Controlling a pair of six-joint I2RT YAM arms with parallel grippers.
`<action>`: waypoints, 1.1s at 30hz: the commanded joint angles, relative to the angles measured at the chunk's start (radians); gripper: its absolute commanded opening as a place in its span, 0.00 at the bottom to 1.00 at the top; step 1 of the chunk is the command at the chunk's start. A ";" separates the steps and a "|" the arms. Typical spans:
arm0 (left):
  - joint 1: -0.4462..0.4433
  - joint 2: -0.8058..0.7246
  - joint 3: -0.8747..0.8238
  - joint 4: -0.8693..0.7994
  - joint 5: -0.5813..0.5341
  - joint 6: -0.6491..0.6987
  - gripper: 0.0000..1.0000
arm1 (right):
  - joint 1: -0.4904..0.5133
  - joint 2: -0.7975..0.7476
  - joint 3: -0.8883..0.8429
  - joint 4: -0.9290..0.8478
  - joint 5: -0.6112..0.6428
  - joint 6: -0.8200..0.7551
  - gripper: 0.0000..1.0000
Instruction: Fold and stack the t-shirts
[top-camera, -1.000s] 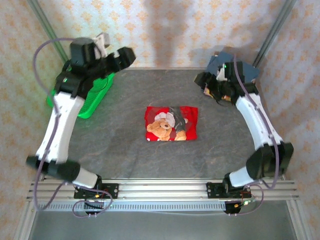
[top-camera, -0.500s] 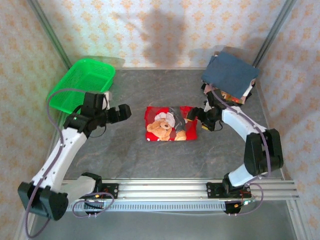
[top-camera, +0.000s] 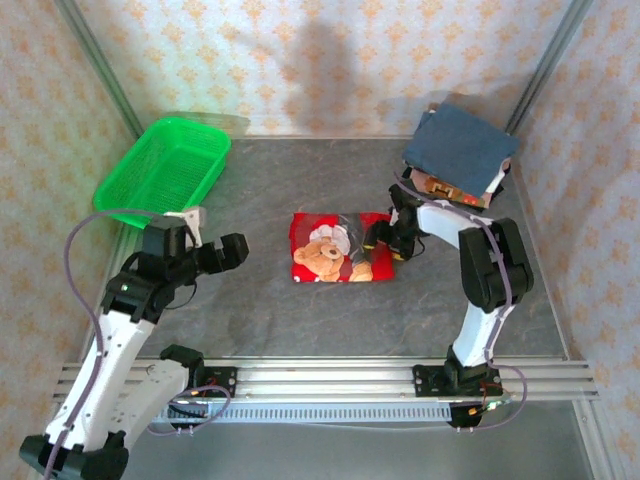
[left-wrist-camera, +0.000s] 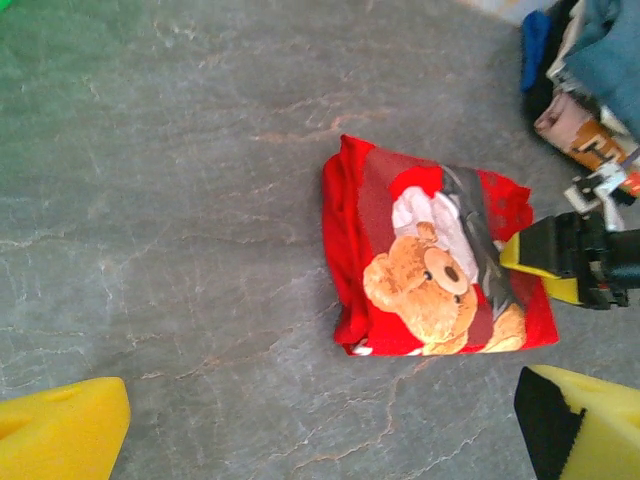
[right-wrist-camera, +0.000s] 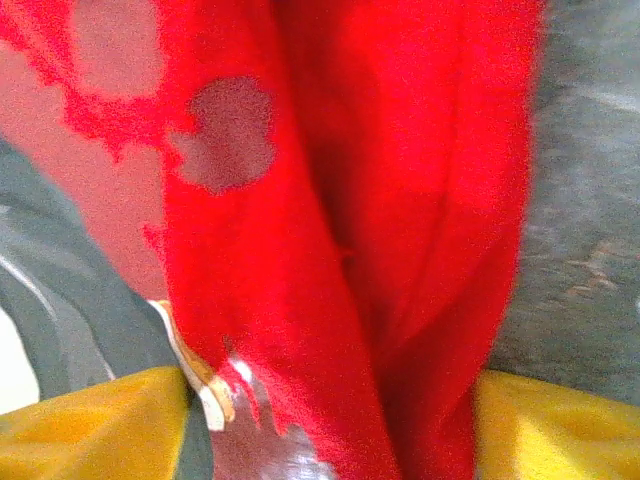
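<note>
A folded bright red cloth t-shirt with a teddy-bear print (top-camera: 322, 256) lies mid-way across the grey table (top-camera: 260, 320). The right gripper (top-camera: 379, 240) straddles its right edge, jaws part-open; whether they pinch the cloth is unclear. The left gripper (top-camera: 233, 250), wide open and empty, sits to its left.

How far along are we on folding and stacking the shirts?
Done: a stack topped by the slate-blue shirt sits in the far right corner, and the red teddy-bear shirt lies folded mid-table. In hand: the right tool straddles that shirt's right edge; a firm grip isn't confirmable. The left tool is open, off to its left. Left: moving it onto the stack.
</note>
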 joint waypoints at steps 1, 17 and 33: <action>-0.011 -0.042 0.031 -0.047 -0.003 0.052 1.00 | 0.035 0.077 0.035 0.114 0.028 -0.013 0.53; -0.011 -0.040 0.138 -0.088 -0.072 0.123 1.00 | 0.064 0.116 0.422 -0.097 0.309 -0.103 0.00; -0.010 0.027 0.186 0.000 -0.126 0.177 1.00 | 0.022 0.294 1.073 -0.223 0.599 -0.325 0.00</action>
